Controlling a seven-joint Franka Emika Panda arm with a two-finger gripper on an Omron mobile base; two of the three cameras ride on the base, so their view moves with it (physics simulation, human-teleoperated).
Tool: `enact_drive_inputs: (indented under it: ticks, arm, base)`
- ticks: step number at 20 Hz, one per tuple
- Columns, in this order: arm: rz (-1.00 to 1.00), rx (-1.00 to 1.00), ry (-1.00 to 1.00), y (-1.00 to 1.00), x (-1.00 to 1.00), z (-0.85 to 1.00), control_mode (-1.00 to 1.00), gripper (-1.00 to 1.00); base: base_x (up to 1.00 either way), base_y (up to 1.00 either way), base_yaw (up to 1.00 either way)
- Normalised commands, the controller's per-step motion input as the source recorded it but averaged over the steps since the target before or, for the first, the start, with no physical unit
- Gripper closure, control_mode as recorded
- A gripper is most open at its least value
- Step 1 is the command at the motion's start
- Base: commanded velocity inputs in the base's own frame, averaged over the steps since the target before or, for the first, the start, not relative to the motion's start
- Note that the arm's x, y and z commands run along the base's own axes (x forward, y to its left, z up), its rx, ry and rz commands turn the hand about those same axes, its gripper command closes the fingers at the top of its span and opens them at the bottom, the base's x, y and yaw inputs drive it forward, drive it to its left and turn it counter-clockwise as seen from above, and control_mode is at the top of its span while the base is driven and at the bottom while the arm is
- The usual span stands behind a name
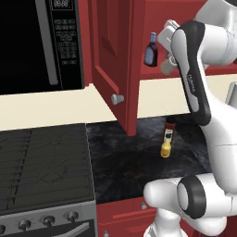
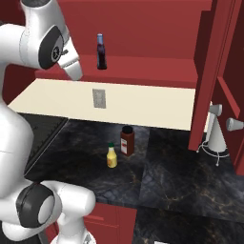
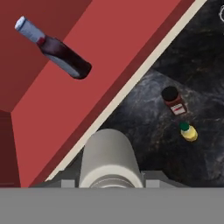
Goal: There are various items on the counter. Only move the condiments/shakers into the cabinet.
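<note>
My gripper [image 3: 111, 180] is shut on the white tapered shaker [image 3: 110, 158], held up at the front edge of the red cabinet's shelf [image 3: 65, 118]. From the right base, the shaker [image 2: 73, 68] hangs tilted to the left of the dark purple bottle [image 2: 101, 52]. That blue-capped bottle [image 1: 151, 50] [image 3: 57, 50] stands upright on the shelf. Below, the yellow squeeze bottle [image 2: 112, 156] [image 1: 166, 147] [image 3: 189, 132] stands on the black counter [image 2: 181, 176].
A red-brown jar with a dark cap [image 2: 127, 141] [image 1: 171, 124] stands just behind the yellow bottle. The cabinet door [image 1: 111, 60] hangs open with its grey knob [image 1: 117, 98]. Microwave [image 1: 41, 41] and stove [image 1: 41, 162] lie left; a white stand [image 2: 217, 136] sits right.
</note>
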Motion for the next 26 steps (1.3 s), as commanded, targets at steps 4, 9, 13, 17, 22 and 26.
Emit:
enact_drive_inputs:
  ticks: [4, 9, 13, 17, 22, 26]
  arm:
    - [-0.01, 0.00, -0.02, 0.05, 0.53, -0.06, -1.00, 1.00]
    - [0.00, 0.00, -0.01, 0.18, 0.47, -0.04, -1.00, 1.00]
    - [0.00, 0.00, 0.00, 0.23, 0.30, -0.01, -1.00, 1.00]
    - [0.00, 0.00, 0.00, 0.21, 0.38, -0.10, -1.00, 1.00]
    - [0.00, 0.00, 0.00, 0.23, 0.44, -0.15, -1.00, 1.00]
    - [0.00, 0.00, 0.00, 0.21, 0.28, -0.10, -1.00, 1.00]
  base:
    - [0.00, 0.00, 0.00]
    - [0.00, 0.00, 0.00]
    - [0.00, 0.00, 0.00]
    - [0.00, 0.00, 0.00]
    - [0.00, 0.00, 0.00]
    - [0.00, 0.00, 0.00]
